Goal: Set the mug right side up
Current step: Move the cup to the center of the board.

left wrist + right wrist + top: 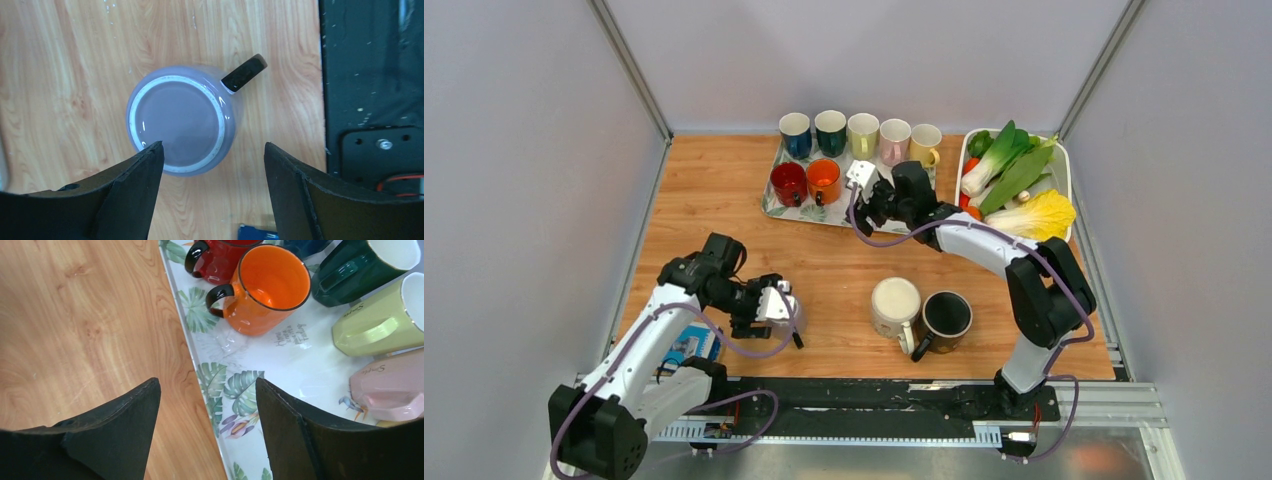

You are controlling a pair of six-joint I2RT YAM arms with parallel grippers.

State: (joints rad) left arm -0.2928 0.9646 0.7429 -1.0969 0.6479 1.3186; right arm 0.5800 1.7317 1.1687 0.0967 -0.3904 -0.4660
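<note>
A lavender mug (177, 122) with a black handle (245, 73) stands upside down on the wooden table, its ringed base facing up. My left gripper (213, 145) hangs open just above it. The left finger (135, 185) overlaps the mug's near edge in the wrist view, and the right finger stands clear of the mug. From above, the left gripper (790, 318) covers this mug. My right gripper (207, 381) is open and empty over the near edge of the leaf-print tray (250, 390), and also shows from above (860, 205).
The tray (844, 212) holds several mugs, an orange one (270, 287) nearest my right gripper. A cream mug (896, 305) and a black mug (946, 318) stand mid-table. A vegetable tray (1064, 170) sits back right. A blue box (692, 345) lies by the left arm.
</note>
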